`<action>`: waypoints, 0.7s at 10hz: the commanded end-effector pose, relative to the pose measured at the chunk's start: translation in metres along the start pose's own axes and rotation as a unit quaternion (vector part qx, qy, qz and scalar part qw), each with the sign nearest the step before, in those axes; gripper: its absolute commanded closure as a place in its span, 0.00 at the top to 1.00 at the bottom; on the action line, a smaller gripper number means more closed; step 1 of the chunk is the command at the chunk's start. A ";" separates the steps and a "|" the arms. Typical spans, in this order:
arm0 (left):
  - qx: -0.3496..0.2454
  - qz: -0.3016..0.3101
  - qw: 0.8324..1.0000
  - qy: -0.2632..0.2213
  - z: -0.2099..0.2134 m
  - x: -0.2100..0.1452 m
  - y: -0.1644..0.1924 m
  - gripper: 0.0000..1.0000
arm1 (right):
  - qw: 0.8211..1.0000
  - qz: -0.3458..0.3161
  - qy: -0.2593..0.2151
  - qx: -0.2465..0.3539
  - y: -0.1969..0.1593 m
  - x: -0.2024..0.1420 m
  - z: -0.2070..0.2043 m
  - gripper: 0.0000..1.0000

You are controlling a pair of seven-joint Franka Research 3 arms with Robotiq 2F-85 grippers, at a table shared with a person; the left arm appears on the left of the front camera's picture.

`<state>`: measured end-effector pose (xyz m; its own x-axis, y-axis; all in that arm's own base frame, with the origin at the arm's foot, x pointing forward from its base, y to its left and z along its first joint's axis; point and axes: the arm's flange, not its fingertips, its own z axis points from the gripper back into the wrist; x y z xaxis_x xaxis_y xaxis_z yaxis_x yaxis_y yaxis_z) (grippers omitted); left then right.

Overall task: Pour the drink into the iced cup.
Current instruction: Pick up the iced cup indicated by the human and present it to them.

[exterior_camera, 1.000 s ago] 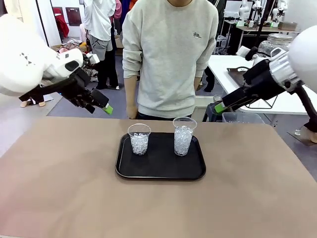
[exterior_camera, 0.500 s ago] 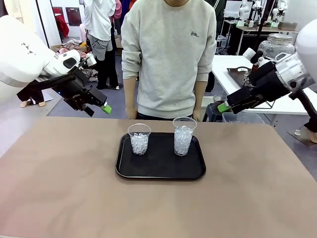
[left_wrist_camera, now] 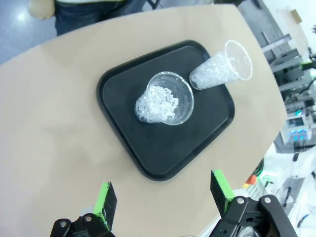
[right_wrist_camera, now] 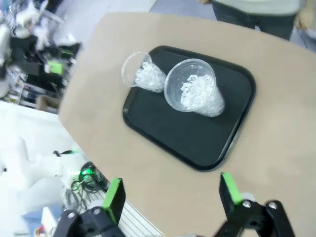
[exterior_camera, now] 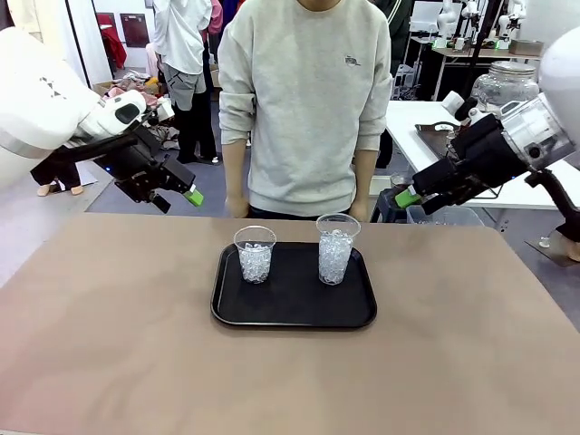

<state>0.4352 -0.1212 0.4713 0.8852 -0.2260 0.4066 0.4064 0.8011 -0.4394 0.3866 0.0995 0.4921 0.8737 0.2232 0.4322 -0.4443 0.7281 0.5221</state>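
Left tool (exterior_camera: 193, 197): released and spread wide, as the left wrist view (left_wrist_camera: 159, 180) shows. It holds nothing and touches nothing. It hangs in the air off the worktop's (exterior_camera: 109, 317) far left corner, with its tips slanting down toward the middle.
Right tool (exterior_camera: 406, 197): also released and spread wide in its own wrist view (right_wrist_camera: 171, 182), empty and touching nothing. It hangs off the far right corner, tips aimed down and inward.
Tray (exterior_camera: 294, 313): black, lying flat mid-worktop, a little nearer the far edge than the near one.
Short cup (exterior_camera: 255, 255): clear, upright on the tray's far left part and partly filled with ice (exterior_camera: 256, 265).
Tall cup (exterior_camera: 336, 249): clear, upright on the tray's far right part, apart from the short cup, with ice reaching close to the rim. Both cups hold ice, so I cannot tell which is the one to be filled.
Person (exterior_camera: 306, 100): stands at the far edge behind the tray, arms down.
Jar (exterior_camera: 512, 83): large glass one on the side table behind the right tool. Its contents are too far off to make out.
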 end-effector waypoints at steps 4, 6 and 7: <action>-0.120 0.132 0.984 0.017 0.011 0.016 0.041 1.00 | 0.975 -0.190 -0.006 0.119 -0.030 0.014 0.020 1.00; -0.168 0.155 0.973 0.018 0.010 0.012 0.054 1.00 | 0.958 -0.232 -0.022 0.165 -0.049 0.013 0.021 1.00; -0.190 0.163 0.968 0.013 0.009 0.011 0.060 1.00 | 0.952 -0.244 -0.033 0.181 -0.059 0.012 0.019 1.00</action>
<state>0.4621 -0.0741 0.4590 0.9843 -0.0157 0.1761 0.1476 0.6213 -0.7695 0.4114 0.0436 0.4842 0.9865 -0.1094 0.1219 -0.0499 0.5082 0.8598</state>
